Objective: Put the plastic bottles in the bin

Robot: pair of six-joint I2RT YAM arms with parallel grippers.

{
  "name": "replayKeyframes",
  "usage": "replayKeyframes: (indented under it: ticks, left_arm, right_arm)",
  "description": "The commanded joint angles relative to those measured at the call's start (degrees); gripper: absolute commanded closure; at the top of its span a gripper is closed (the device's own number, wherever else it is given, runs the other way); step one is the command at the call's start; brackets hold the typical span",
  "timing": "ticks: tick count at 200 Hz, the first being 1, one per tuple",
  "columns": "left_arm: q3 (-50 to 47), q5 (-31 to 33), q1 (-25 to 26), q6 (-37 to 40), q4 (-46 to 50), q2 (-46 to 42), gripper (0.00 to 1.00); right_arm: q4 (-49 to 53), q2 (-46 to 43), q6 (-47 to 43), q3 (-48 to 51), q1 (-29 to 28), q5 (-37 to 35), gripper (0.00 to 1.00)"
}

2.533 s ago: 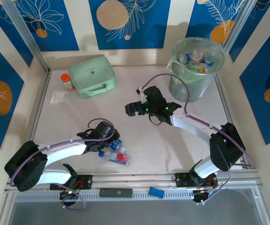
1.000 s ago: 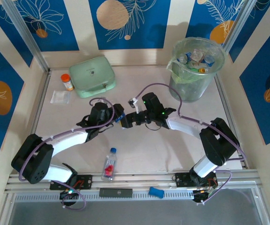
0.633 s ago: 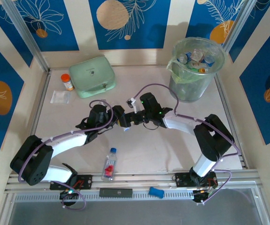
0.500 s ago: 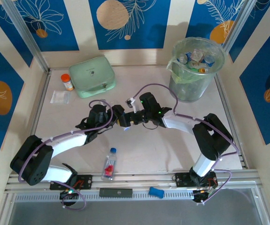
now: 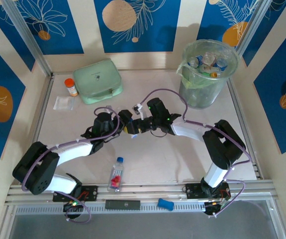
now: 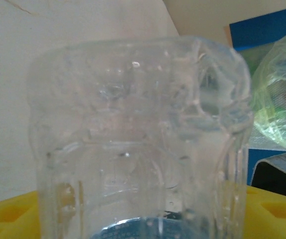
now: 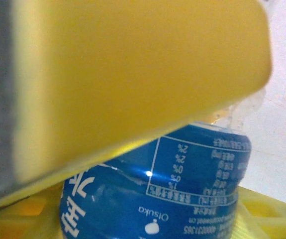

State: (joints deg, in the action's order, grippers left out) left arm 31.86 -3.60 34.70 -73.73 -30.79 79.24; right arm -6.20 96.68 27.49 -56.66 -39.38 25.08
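Bottle [image 7: 182, 174], blue label, at frame centre in top view, between both grippers. Left gripper [image 5: 124, 124] opening, letting go of it; clear base fills gap between yellow fingers [image 6: 8, 216]. Right gripper [image 5: 136, 124] has yellow finger [image 7: 133, 74] on each side of label; pressing or only around it, cannot tell. Second bottle [image 5: 116, 174], red label, lying on table [image 5: 172, 159] at lower centre, apart from arms. Bin [image 5: 192, 94] at upper right, more bottles [image 5: 205, 60] inside.
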Motion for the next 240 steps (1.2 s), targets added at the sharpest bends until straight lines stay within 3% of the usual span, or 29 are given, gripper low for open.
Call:
replayKeyframes:
  ticks: [1, 10, 95, 149, 211, 240]
  left_arm:
    - [-0.1, -4.1, 0.8, 0.2, -3.6, -0.5, 0.08]
    - [-0.1, -3.8, 0.8, 0.8, -2.5, -1.1, 0.0]
    - [-1.0, 3.9, -7.4, 12.4, 20.5, -19.2, 0.0]
    - [0.1, 10.6, -8.9, 20.7, 32.4, -26.4, 0.0]
    - [0.9, 4.7, -8.9, 22.2, 28.9, -21.0, 0.0]
    - [3.2, -1.7, -8.9, 23.7, 28.1, -15.2, 0.0]
  right_arm:
    - [-1.3, 0.0, 0.4, -0.6, 0.6, -1.1, 0.48]
    - [-0.9, -0.2, 0.4, -0.4, 0.9, -1.2, 0.48]
    - [8.8, -7.5, -5.6, 1.0, 7.7, -5.7, 0.49]
    - [20.3, -14.9, -10.7, -7.9, 17.0, -10.4, 0.49]
    - [27.6, -17.2, -10.2, -24.3, 28.8, -11.0, 0.49]
    - [31.3, -15.7, -9.5, -31.4, 34.5, -16.4, 0.49]
